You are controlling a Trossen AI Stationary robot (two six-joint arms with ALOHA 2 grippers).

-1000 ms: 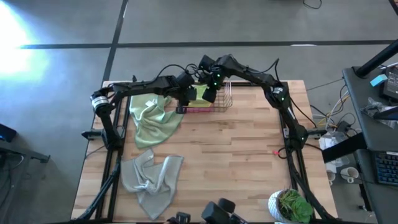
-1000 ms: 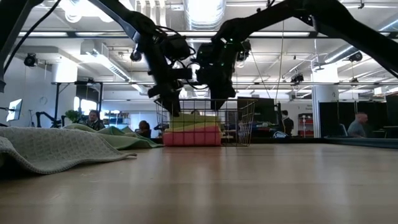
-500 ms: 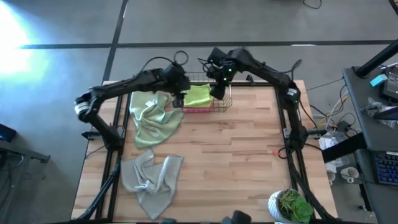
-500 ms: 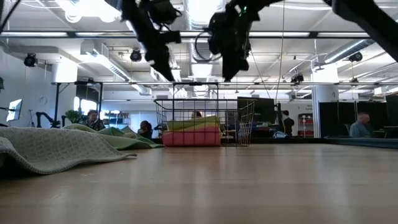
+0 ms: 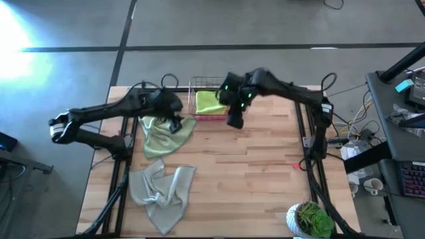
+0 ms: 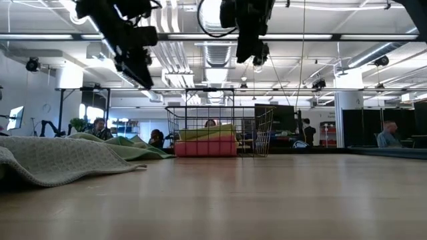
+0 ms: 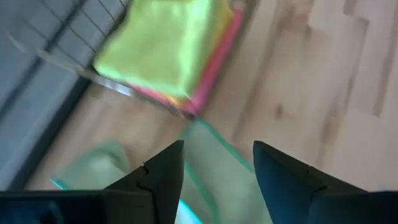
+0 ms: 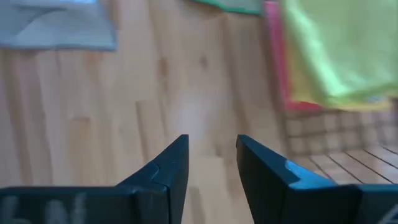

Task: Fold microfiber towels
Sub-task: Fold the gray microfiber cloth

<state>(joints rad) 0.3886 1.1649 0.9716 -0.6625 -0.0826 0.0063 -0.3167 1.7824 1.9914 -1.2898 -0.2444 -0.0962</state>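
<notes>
No brand, label or writing can be read anywhere we look. We scan from the left: the wooden table [image 5: 252, 166] of pale butcher-block planks stands on a grey floor, and the low view looks past it into a big workshop with ceiling ducts, strip lights and a few people seated far back.

On the left side near the front edge lies the grey-beige towel [image 5: 161, 191], crumpled and unfolded. Beyond it, farther back, the pale green towel [image 5: 161, 133] lies rumpled too, spread flat on the wood.

Right above that pale green towel's back edge we find the left gripper [image 5: 174, 122], hanging in the air; in its wrist view its fingers [image 7: 163, 171] stand wide apart with nothing between them, the towel below.

Moving on, the wire basket [image 5: 211, 101] sits at the back middle of the table, just beside the pale green towel. Inside it we see a neat stack: the lime green towel [image 5: 210, 101] on top, a yellow towel [image 6: 203, 134] under it, a pink towel [image 6: 205, 148] at the bottom.

Just in front of the basket's right end hovers the right gripper [image 5: 235, 119], fingers [image 8: 168, 168] parted and empty, bare wood beneath.

At the front right corner sits a potted plant [image 5: 311, 219].
</notes>
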